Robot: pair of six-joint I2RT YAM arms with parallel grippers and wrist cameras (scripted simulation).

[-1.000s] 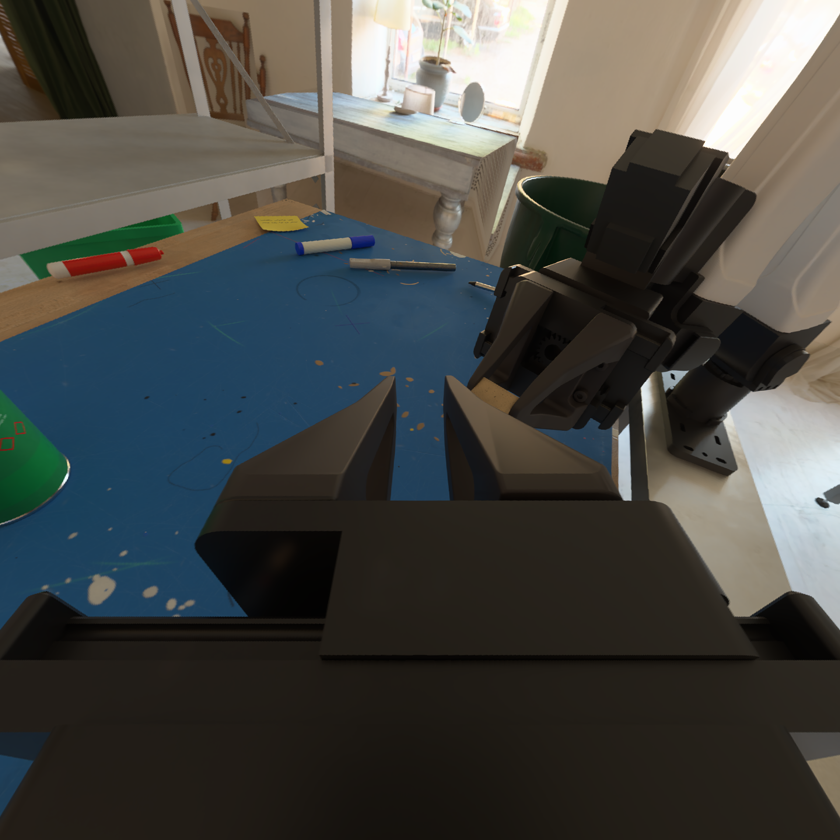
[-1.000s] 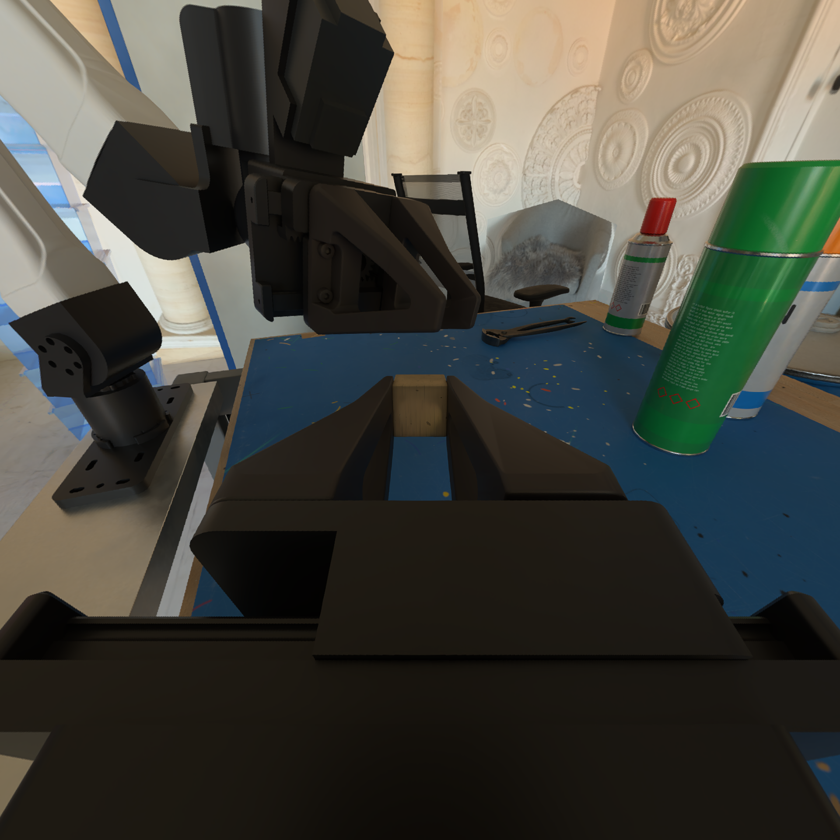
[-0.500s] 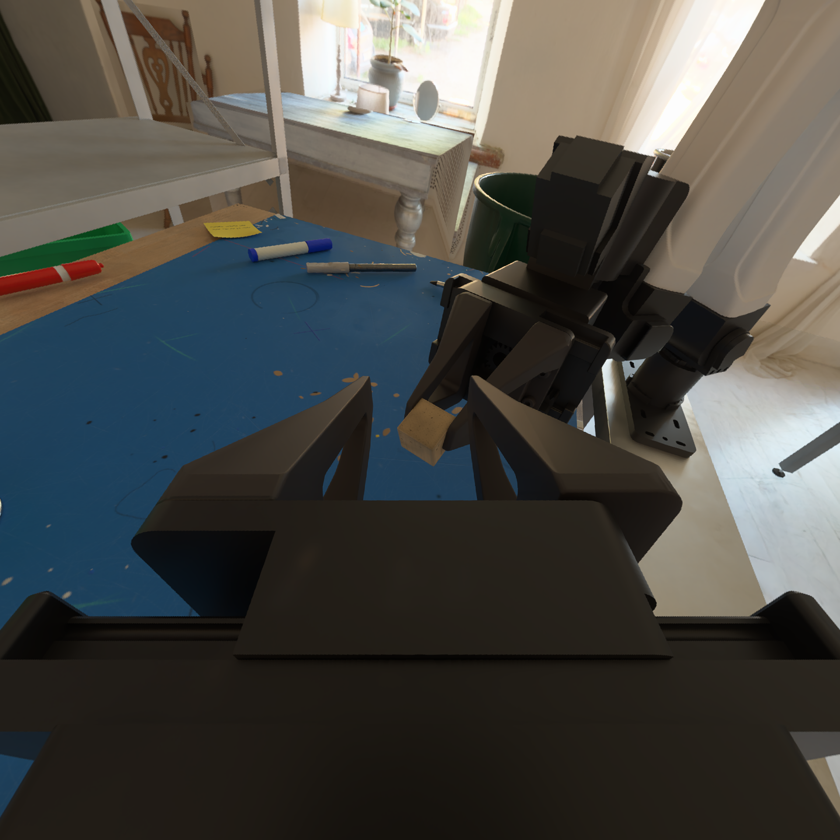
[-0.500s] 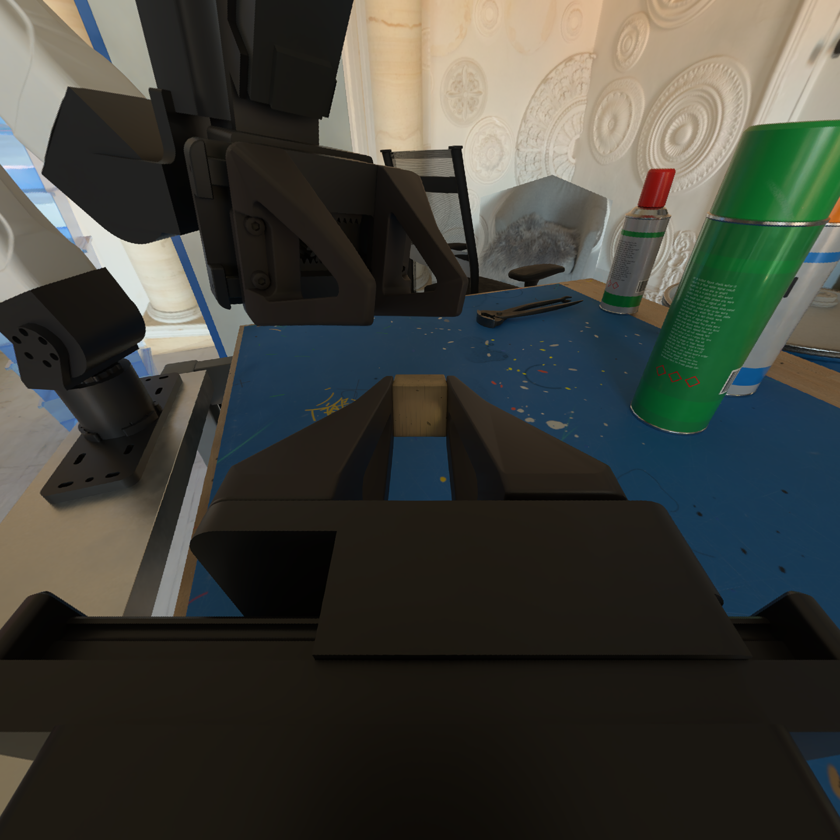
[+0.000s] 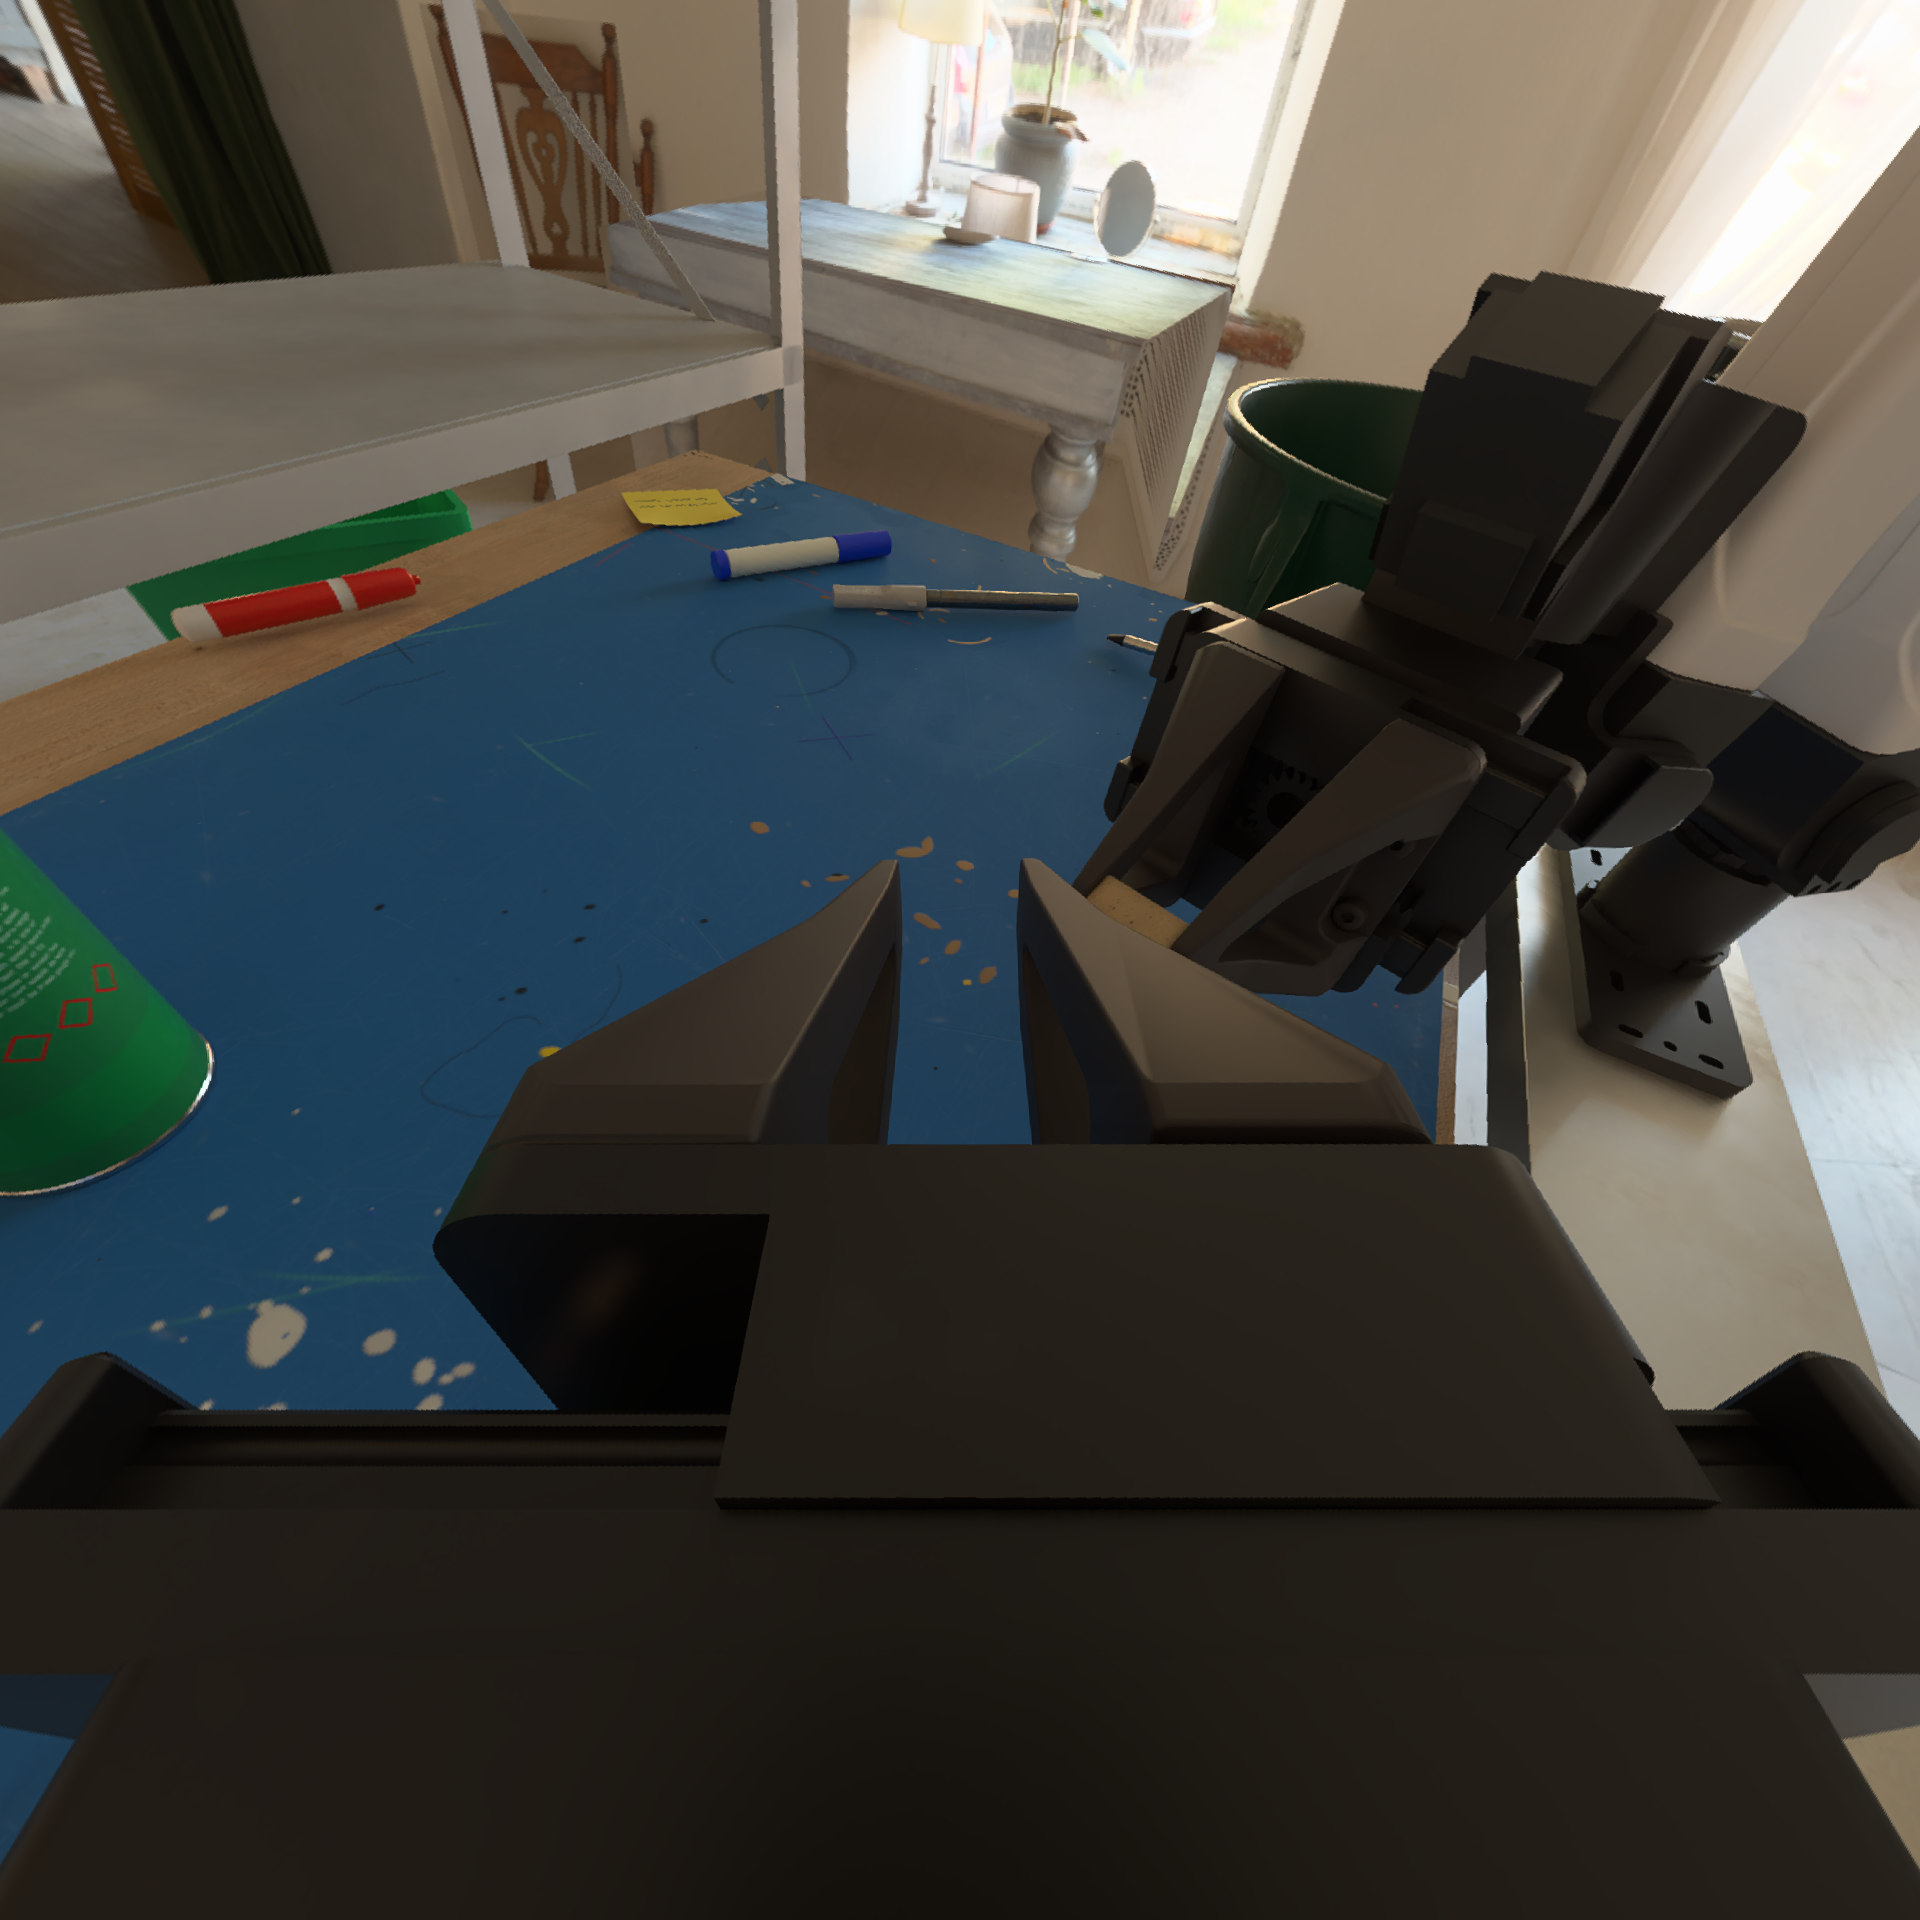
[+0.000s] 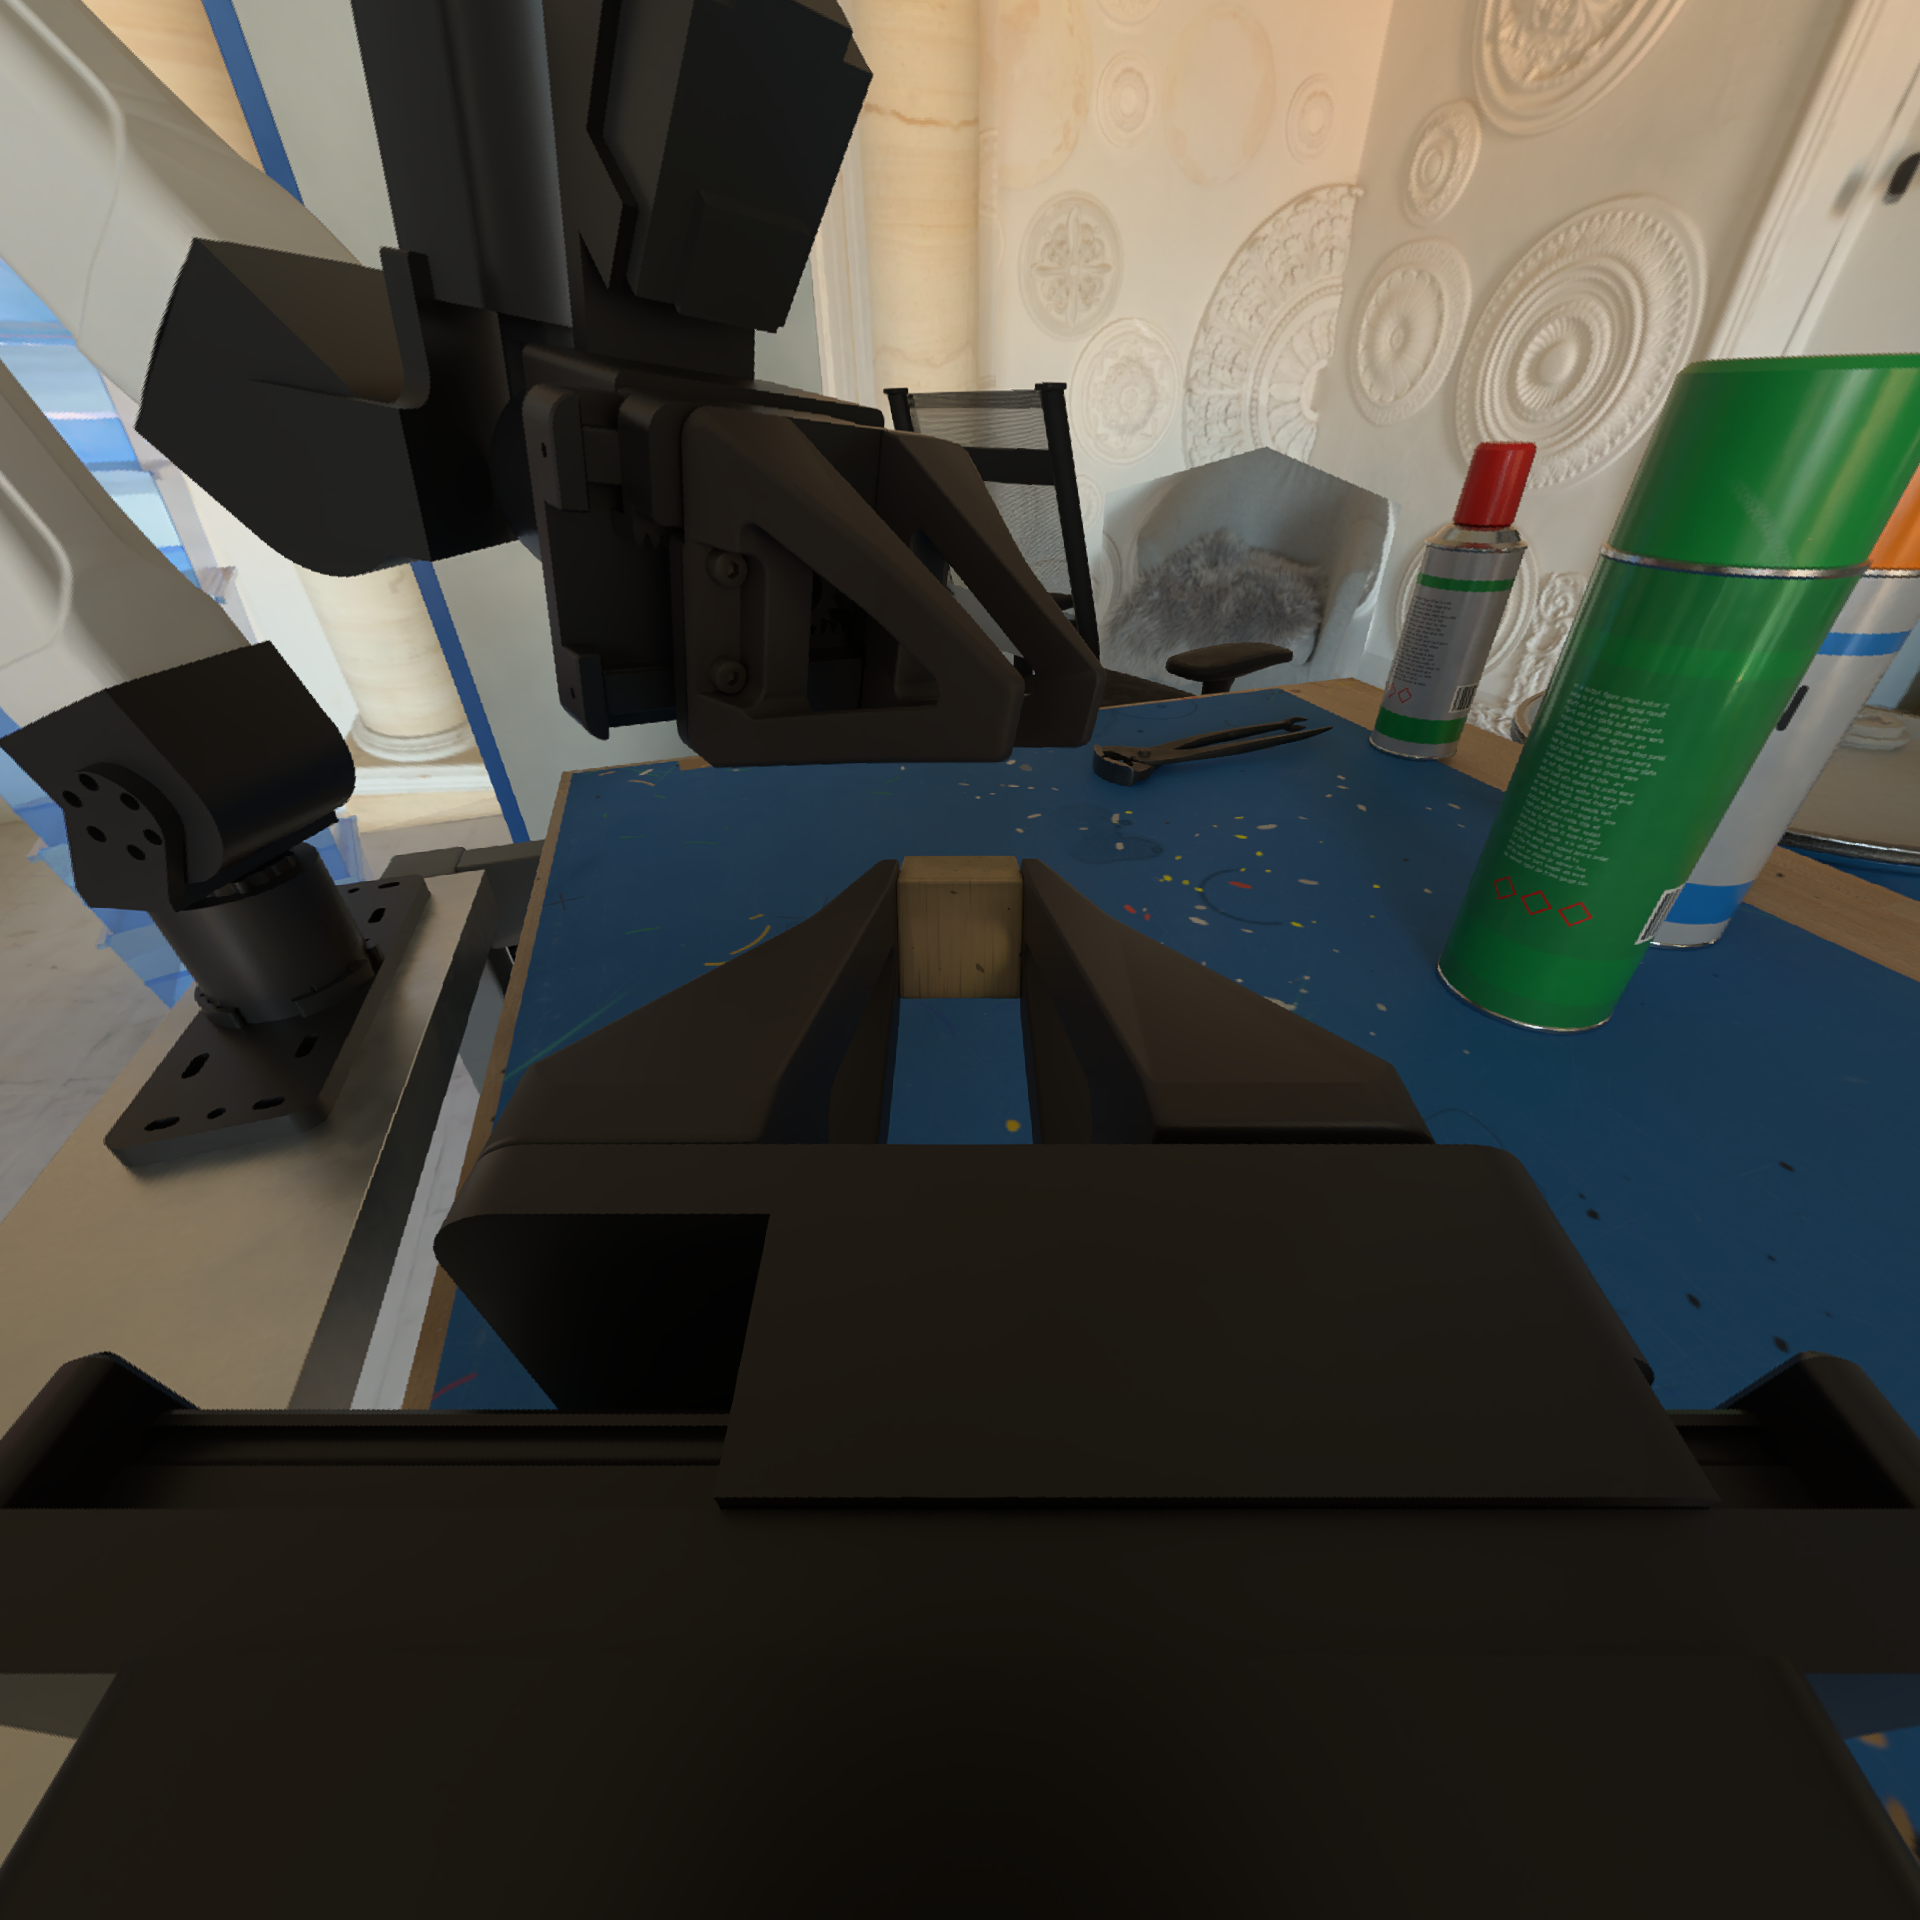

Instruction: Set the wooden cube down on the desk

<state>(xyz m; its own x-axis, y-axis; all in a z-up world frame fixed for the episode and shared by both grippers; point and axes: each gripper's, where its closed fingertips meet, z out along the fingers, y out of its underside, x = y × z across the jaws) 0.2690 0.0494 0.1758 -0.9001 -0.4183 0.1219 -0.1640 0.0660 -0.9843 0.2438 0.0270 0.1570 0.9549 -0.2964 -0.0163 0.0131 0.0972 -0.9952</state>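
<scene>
The wooden cube [image 6: 958, 925] is a small pale block held between the fingertips of my right gripper [image 6: 958, 868], which is shut on it a little above the blue desk mat [image 6: 727, 883]. In the left wrist view the cube [image 5: 1132, 909] shows partly, gripped by the right gripper [image 5: 1153, 914], just behind my left gripper's right finger. My left gripper [image 5: 958, 873] has a narrow gap between its fingers with only the mat [image 5: 520, 831] showing through. It hangs above and beyond the cube in the right wrist view [image 6: 1060, 717].
A tall green spray can [image 6: 1662, 727], a white can [image 6: 1787, 790] and a red-capped can [image 6: 1455, 613] stand at the right, with black pliers [image 6: 1205, 743] behind. A red marker [image 5: 296, 603], blue marker [image 5: 800, 554], pen [image 5: 956, 597] and yellow note [image 5: 681, 506] lie far off under a white shelf [image 5: 312, 364].
My left gripper's fingers spread wide half a second ago and are narrow again now, and its view has swung back. My right gripper has kept hold of the cube.
</scene>
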